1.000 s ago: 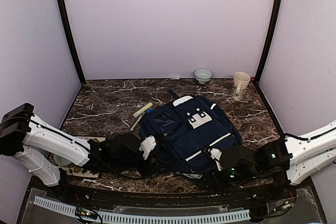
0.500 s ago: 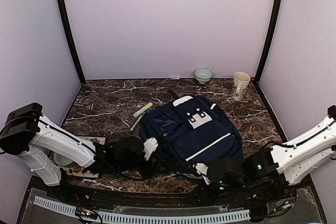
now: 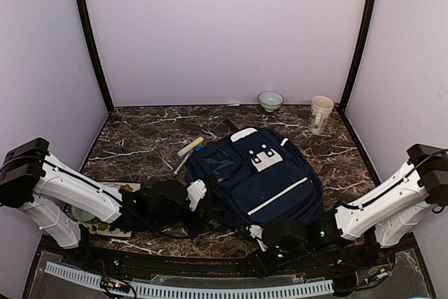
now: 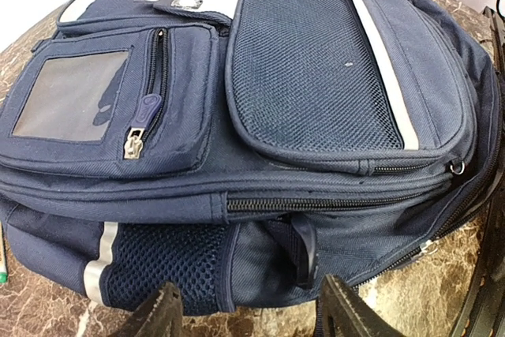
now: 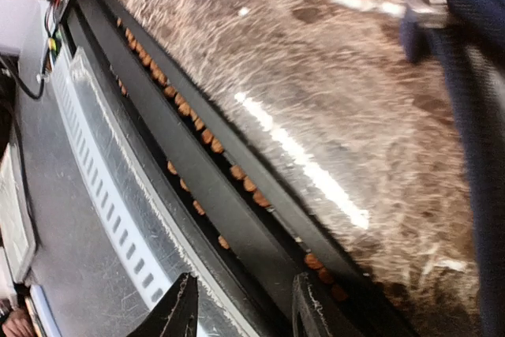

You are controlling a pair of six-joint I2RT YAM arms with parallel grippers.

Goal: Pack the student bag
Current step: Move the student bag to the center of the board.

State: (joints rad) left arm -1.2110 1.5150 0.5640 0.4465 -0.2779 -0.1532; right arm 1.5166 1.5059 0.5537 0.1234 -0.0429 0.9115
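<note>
Student bag: your student bag (image 3: 259, 176) lies flat, front side up, at the middle of the marble table (image 3: 140, 138). Its white-patched end points to about 12 o'clock in the overhead view.

Left gripper: your left gripper (image 3: 198, 197) sits low on the table at the bag's 8 o'clock. Its fingers are spread and there is nothing between them.

Left wrist view: the bag (image 4: 316, 92) fills the picture. Its mesh side pocket (image 4: 166, 262) is just ahead of the gripper (image 4: 248, 317), towards 12 o'clock. You cannot tell whether the tips touch the fabric.

Right gripper: your right gripper (image 3: 260, 232) lies at the bag's 6 o'clock, by the near edge of the table. It is also spread and holds nothing.

Right wrist view: the gripper (image 5: 241, 309) points along the black front rail (image 5: 197, 171). The bag's blue fabric (image 5: 473, 76) shows only at the top right corner and down the right edge, well away from the fingertips.

Bowl: a small bowl (image 3: 270, 100) stands by the back wall at the bag's 12 o'clock.

Mug: a pale mug (image 3: 320, 113) stands at the bag's 1 o'clock.

Stick: a cream stick (image 3: 190, 146) lies just beside the bag at its 10 o'clock.
</note>
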